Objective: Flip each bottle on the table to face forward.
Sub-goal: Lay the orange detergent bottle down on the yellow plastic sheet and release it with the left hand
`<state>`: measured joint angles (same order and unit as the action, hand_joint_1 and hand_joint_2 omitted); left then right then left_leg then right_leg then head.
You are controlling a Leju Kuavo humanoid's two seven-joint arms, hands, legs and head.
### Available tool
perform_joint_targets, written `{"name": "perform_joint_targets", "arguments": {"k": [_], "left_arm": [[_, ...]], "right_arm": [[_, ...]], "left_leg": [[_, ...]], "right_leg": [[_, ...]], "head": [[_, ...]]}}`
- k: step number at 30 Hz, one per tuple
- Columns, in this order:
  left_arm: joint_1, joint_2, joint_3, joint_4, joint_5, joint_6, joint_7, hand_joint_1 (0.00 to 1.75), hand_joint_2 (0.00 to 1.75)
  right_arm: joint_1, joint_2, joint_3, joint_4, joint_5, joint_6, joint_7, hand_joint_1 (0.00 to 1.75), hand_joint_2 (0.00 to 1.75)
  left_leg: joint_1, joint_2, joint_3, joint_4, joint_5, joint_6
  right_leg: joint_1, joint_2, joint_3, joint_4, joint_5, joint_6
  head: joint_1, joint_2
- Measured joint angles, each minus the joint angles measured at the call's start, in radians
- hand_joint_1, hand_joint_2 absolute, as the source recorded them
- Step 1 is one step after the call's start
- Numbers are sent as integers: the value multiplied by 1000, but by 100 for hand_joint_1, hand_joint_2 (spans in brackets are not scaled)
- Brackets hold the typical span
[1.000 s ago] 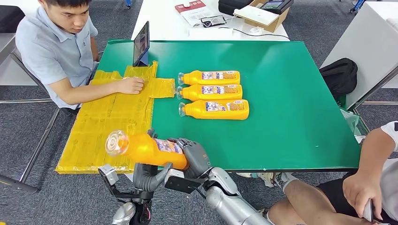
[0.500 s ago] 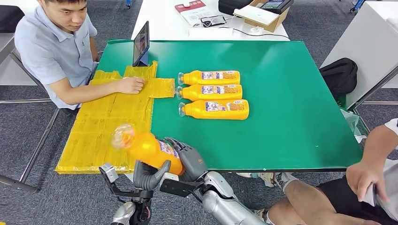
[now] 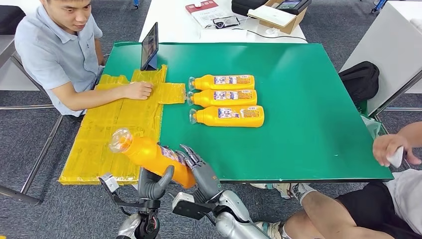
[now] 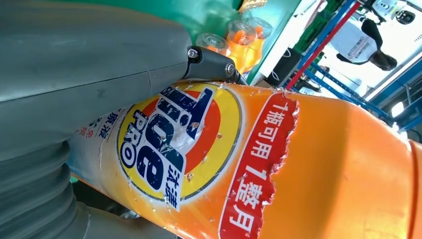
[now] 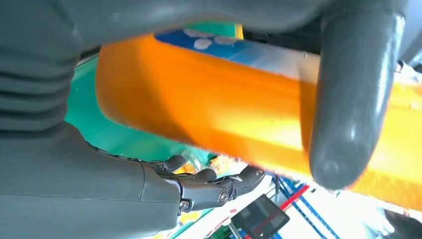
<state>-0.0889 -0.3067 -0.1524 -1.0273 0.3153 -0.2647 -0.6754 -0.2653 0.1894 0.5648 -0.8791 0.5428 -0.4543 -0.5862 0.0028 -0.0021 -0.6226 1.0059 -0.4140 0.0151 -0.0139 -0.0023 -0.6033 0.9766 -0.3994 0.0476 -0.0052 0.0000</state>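
An orange detergent bottle point(image 3: 157, 158) hangs tilted over the table's near left corner, its clear cap up and to the left. My left hand point(image 3: 153, 183) grips it from below, thumb against its side. In the left wrist view the bottle point(image 4: 298, 164) shows its front label. My right hand point(image 3: 201, 172) is at the bottle's base with its fingers stretched out; my left thumb point(image 5: 348, 99) lies across the bottle point(image 5: 214, 114), the right fingers apart from it. Three more orange bottles point(image 3: 222, 82) point(image 3: 223, 98) point(image 3: 228, 116) lie side by side on the green table point(image 3: 308, 124), caps to the left.
A yellow mat point(image 3: 114, 129) covers the table's left part, and a seated person's hand point(image 3: 137, 90) rests on it. A tablet point(image 3: 150, 46) stands at the back left. Another person point(image 3: 398, 149) sits at the right edge, and a black bag point(image 3: 359, 79) lies beyond the table.
The bottle has tipped from nearly level to slanted, base lower. My right hand's fingers have uncurled from its base. The hand of the person on the right has risen.
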Motion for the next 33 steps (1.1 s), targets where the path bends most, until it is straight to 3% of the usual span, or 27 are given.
{"name": "perform_joint_targets", "arguments": {"k": [5, 10, 16, 20, 27, 30, 33], "left_arm": [[-2, 0, 8, 0, 7, 22, 6, 175, 175], [-10, 8, 14, -27, -63, 191, 4, 175, 175], [-101, 77, 18, -56, -482, 537, 70, 175, 175], [-177, 122, 8, -40, -739, 662, 152, 175, 175], [-345, 165, -40, 91, -1013, 657, 315, 175, 175], [-460, 183, -82, 207, -1198, 631, 452, 175, 175], [-579, 197, -142, 343, -1380, 534, 592, 175, 175]], "right_arm": [[29, -19, -4, -58, 0, -13, -5, 0, 0], [92, -50, -37, -169, 12, -69, -23, 0, 0], [186, -93, -124, -378, 31, -142, -61, 0, 0], [220, -99, -179, -481, 30, -156, -76, 0, 0], [235, -98, -215, -542, -9, -128, -98, 0, 0], [236, -93, -225, -546, -29, -105, -101, 0, 0], [235, -88, -237, -546, -46, -72, -105, 0, 0]], "left_leg": [[0, 0, 0, 0, 0, 0], [0, 0, 0, 0, 0, 0], [0, -1, 0, 0, 0, 0], [0, -1, 0, 0, 1, 0], [0, -1, 0, 0, 2, 1], [0, -1, 0, 0, 2, 1], [0, -1, 0, 0, 3, 1]], "right_leg": [[0, 0, 0, 0, 0, 0], [0, 0, 0, 0, 0, 0], [0, 0, 0, 0, 0, 0], [0, 0, 0, 0, 0, 0], [0, 0, 0, 0, 1, 0], [0, 0, 0, 0, 1, 0], [0, 0, 0, 1, 1, 0]], "head": [[0, 0], [0, 0], [0, 0], [0, 0], [0, 0], [0, 0], [0, 0]]}}
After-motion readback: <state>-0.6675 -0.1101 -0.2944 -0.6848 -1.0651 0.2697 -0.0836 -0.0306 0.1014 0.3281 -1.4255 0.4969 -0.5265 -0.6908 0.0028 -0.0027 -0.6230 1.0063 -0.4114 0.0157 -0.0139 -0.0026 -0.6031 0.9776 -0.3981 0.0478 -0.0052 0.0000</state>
